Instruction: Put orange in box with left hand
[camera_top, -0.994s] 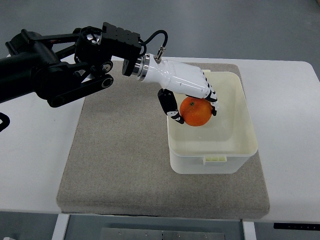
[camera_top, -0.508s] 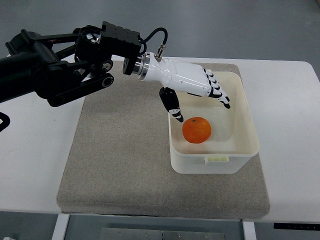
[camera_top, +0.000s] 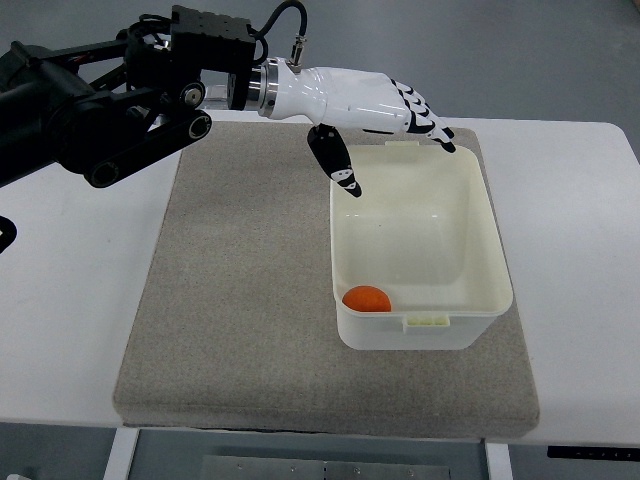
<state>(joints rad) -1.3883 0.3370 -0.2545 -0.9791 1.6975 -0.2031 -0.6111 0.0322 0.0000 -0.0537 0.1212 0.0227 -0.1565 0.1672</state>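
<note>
The orange (camera_top: 366, 299) lies in the box (camera_top: 480, 215), tucked into its near left corner against the front wall; the rim hides its lower part, so only the rounded top shows, plain bright orange and unmarked. Half a second ago it sat whole and in full view near the middle of the box floor, and a second ago it was gripped in the fingers above the box. The box is cream-white, open-topped, with a small tab on its front rim, and stands on the right part of a grey mat (camera_top: 240, 300) on a white table (camera_top: 60, 330). The left hand (camera_top: 385, 105) has drawn back and up to the box's far left corner, fingers spread, holding nothing. Its dark arm is cut off at the left edge.
</note>
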